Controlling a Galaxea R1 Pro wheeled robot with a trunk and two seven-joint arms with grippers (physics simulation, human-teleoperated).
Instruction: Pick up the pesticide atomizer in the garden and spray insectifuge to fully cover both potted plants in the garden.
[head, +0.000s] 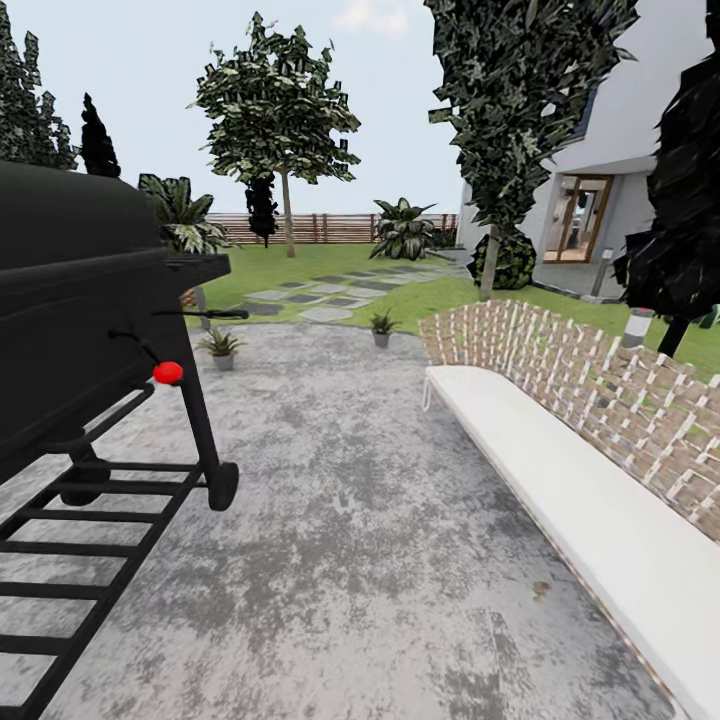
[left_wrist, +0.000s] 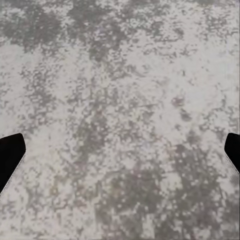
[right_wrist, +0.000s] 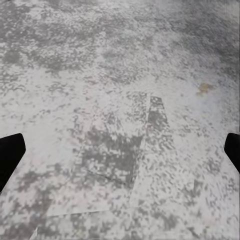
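Head view: both potted plants sit ahead at the patio's far edge, one (head: 221, 346) beside the grill (head: 80, 300), one (head: 381, 327) centre. Atomizer not located.

Left wrist: my fingers (left_wrist: 11, 152) apart, over bare paving.

Right wrist: fingers (right_wrist: 10, 152) apart, likewise.

I stand on the patio (head: 350, 520), a barbecue (head: 80, 330) close on my left and a long bench (head: 590, 480) along my right. Ahead, at the patio's far edge, two potted plants (head: 221, 347) sit well apart (the other (head: 381, 326) further right). Behind them lie lawn (head: 290, 265), stepping stones (head: 325, 295), then the fence (head: 330, 228); a house (head: 600, 200) stands beyond the bench.
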